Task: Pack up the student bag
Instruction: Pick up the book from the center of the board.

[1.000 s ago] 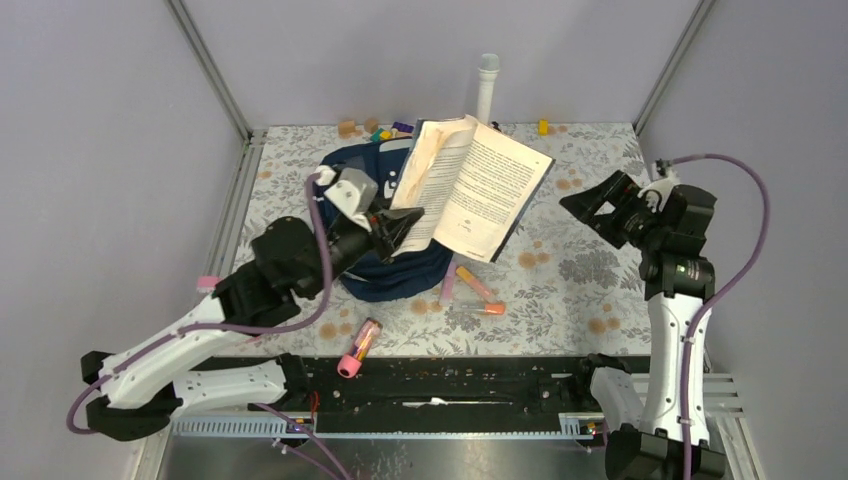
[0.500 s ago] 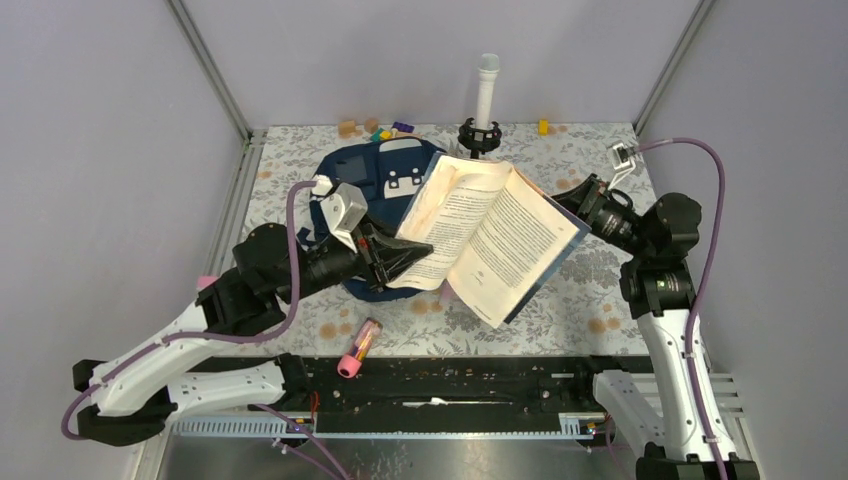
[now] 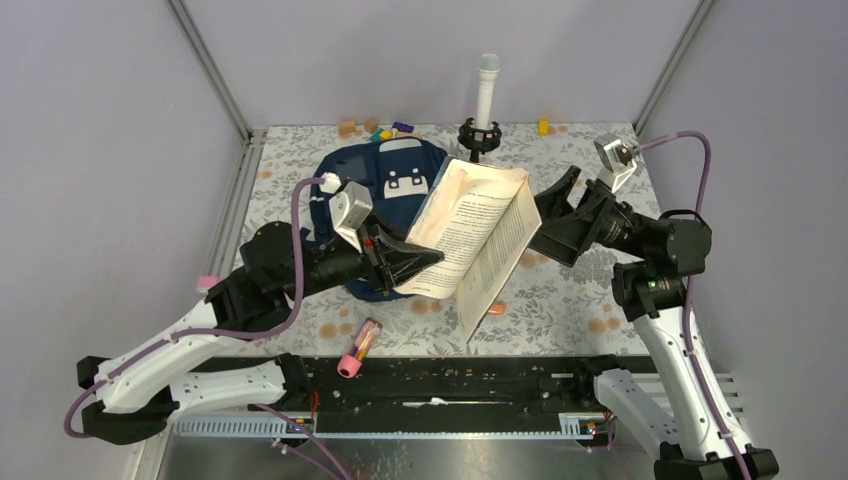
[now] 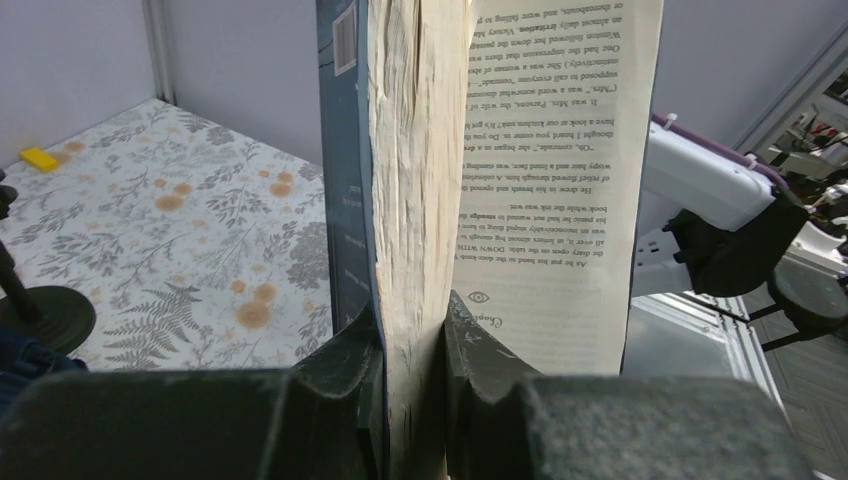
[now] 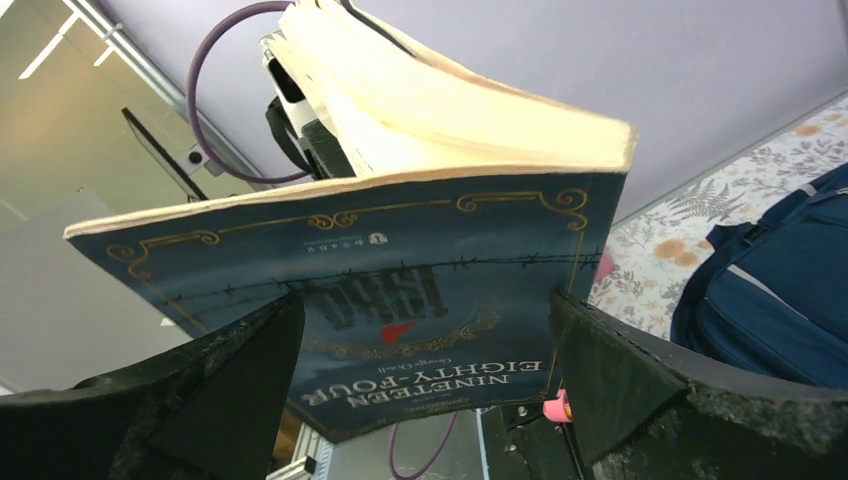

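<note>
Navy bag (image 3: 360, 170) lying on floral table (image 3: 590, 290), centre-left, w/ white-grey patches on top. Partly hidden by book (image 3: 470, 235) and L arm. Seen also at right edge of R wrist view, white trim visible.

Around it:
- White tube (image 3: 487, 85) upright in black stand (image 3: 480, 137) at back edge, just behind book.
- Yellow block (image 3: 543, 126) at back right.
- Orange blocks (image 3: 347, 127) plus a few coloured bits at back left, near bag top.
- Pink-yellow marker (image 3: 360, 344) near front edge, apart from bag.
- Small orange thing (image 3: 496, 309) on table, beside book's lower corner in top view.

Book up in air between both grippers, half open, printed pages toward top camera. Covers bag's right side and the table behind.

L arm: reaching from front-left base toward centre, forearm high over bag's near part. L gripper (image 3: 405, 262) closed tight on thick block of pages at book's lower edge. In L wrist view, fingers (image 4: 345, 375) pressed on both sides of the block, blue cover at left, one printed page loose at right.

R arm: elbow bent, wrist high, pointing left at book. R gripper (image 3: 553, 215) jaws spread fully wide, gripping nothing. In R wrist view, blue cover w/ title upside-down between the two fingers (image 5: 620, 385). Cannot tell if touching cover.
</note>
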You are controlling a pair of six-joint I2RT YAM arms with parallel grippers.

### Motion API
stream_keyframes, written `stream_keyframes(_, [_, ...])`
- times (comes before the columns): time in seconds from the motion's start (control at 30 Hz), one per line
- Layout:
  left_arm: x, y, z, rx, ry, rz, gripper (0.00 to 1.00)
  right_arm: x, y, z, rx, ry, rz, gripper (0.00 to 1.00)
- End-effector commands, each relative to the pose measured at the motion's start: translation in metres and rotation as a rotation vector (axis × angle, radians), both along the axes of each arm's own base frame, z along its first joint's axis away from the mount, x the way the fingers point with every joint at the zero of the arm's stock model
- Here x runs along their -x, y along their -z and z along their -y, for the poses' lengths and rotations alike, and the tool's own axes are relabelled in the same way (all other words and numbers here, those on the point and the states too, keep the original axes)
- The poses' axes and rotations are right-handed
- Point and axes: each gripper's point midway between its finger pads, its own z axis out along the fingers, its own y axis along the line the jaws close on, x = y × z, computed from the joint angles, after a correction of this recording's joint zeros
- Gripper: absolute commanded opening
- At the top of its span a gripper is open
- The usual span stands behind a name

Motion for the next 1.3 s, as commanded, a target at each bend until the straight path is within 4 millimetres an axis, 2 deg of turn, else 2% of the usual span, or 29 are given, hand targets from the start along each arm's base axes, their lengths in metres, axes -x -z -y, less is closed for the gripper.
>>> stream_keyframes(0.0, [0.022, -0.078, -0.016, 0.270, 0.073, 0.132, 0.00, 0.013, -0.008, -0.005, -0.006, -0.056, 0.075, 1.00])
stream_keyframes(0.27, [0.045, -0.094, -0.019, 0.337, 0.184, 0.145, 0.00, 0.000, -0.012, -0.013, -0.023, -0.066, 0.100, 1.00])
stream_keyframes(0.43, [0.050, -0.097, -0.021, 0.353, 0.209, 0.142, 0.00, -0.007, -0.014, -0.018, -0.043, -0.090, 0.109, 1.00])
stream_keyframes(0.77, [0.051, -0.096, -0.008, 0.370, 0.267, 0.110, 0.00, 0.019, -0.038, -0.024, -0.081, -0.180, 0.198, 0.97])
stream_keyframes(1.1, [0.037, -0.088, 0.002, 0.391, 0.319, 0.050, 0.00, 0.042, -0.059, -0.017, -0.152, -0.224, 0.249, 0.61])
stream_keyframes(1.2, [0.028, -0.082, 0.004, 0.381, 0.310, 0.030, 0.00, 0.048, -0.061, -0.016, -0.152, -0.233, 0.257, 0.45])
stream_keyframes(1.27, [0.024, -0.080, 0.004, 0.383, 0.312, 0.022, 0.00, 0.050, -0.061, -0.015, -0.156, -0.230, 0.256, 0.26])
